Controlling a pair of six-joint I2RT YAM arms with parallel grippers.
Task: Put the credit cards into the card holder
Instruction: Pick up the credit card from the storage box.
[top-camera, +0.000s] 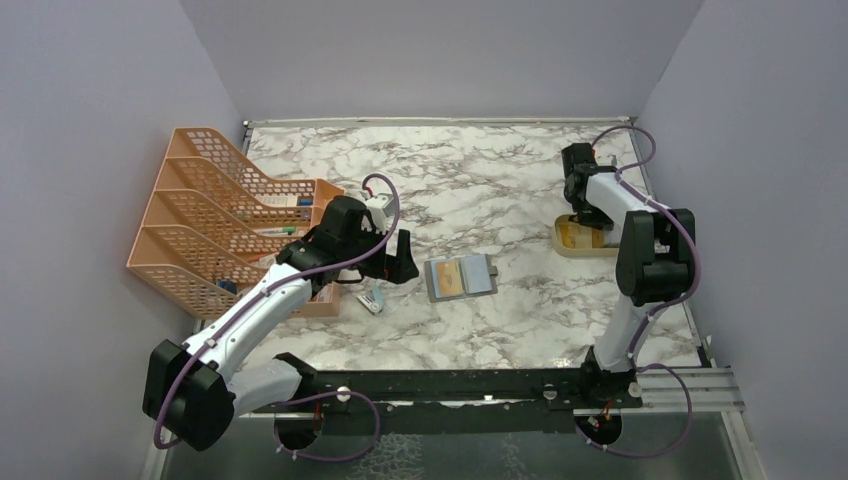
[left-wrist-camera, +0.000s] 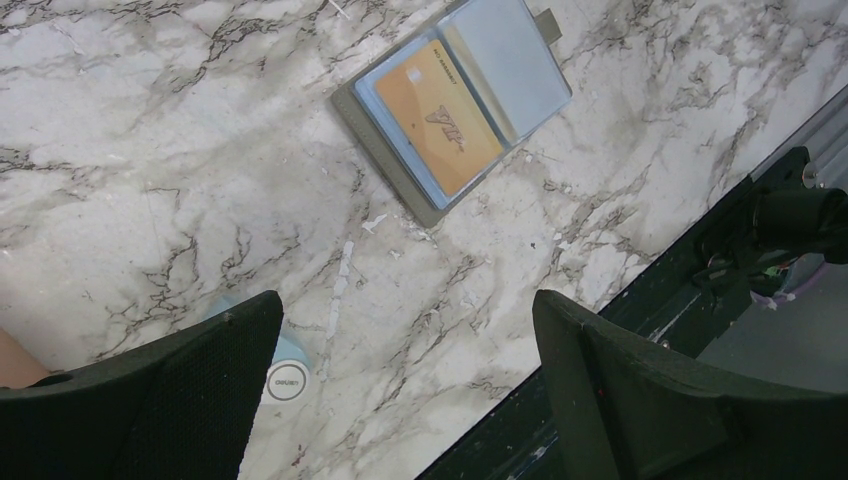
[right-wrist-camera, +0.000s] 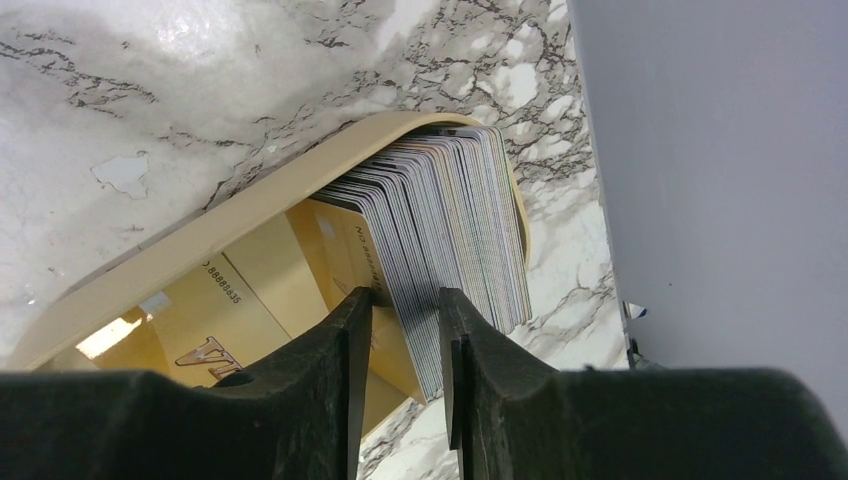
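Reach settled which arm had the job. The credit cards (right-wrist-camera: 455, 200) stood packed on edge in the tan tray (right-wrist-camera: 200, 250), to the right of the card holder (top-camera: 460, 277) and a little farther from the arm bases. Only the right gripper (right-wrist-camera: 405, 300) was over them. Its fingers (right-wrist-camera: 345, 360) were drawn to a narrow gap with a thin slice of the stack's edges between them, taken from the side nearest the tray's open floor. Whether the pads were actually pressing on those cards could not be told.

The card holder lay flat and open with its blue inside up and its long side running left to right. One tan-orange card (left-wrist-camera: 440, 115) was already in the half toward the left gripper (left-wrist-camera: 405, 310). That gripper hung just left of the holder, spread wide and empty. The orange mesh rack (top-camera: 215, 215) stood farther left.

Any card lifted from the tray would probably have to travel leftward to the holder and turn from standing to flat. The left arm was the nearer one for steadying the holder.
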